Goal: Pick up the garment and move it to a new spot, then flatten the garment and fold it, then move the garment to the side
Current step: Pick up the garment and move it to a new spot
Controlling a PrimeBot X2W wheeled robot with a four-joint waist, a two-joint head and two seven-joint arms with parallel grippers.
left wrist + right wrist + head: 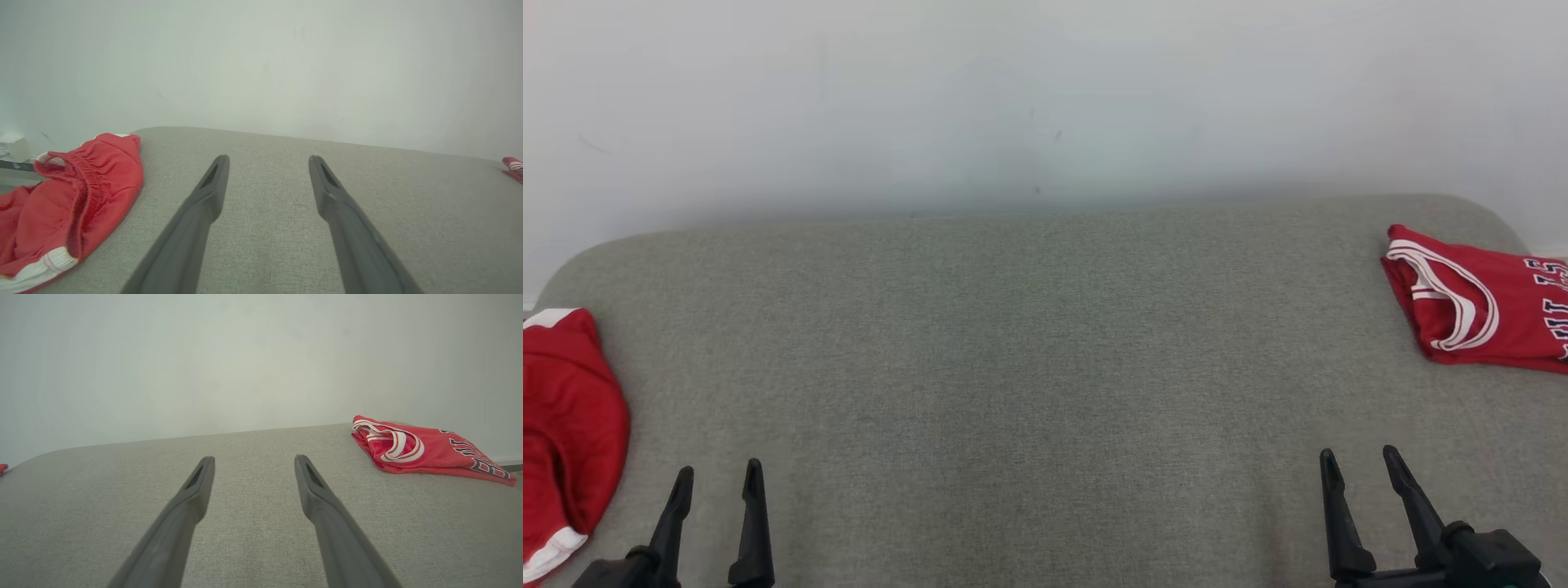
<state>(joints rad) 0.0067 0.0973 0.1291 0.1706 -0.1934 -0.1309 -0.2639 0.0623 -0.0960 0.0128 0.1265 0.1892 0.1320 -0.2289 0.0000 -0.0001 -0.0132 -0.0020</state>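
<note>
At right, folded jersey, long axis sideways, white-trimmed opening toward centre, left hand and right hand spread, empty.

My head view cuts off the crumpled red white-trimmed shorts at left and the folded red lettered jersey at right.

Head view downward, wrists low, shared cushion
</note>
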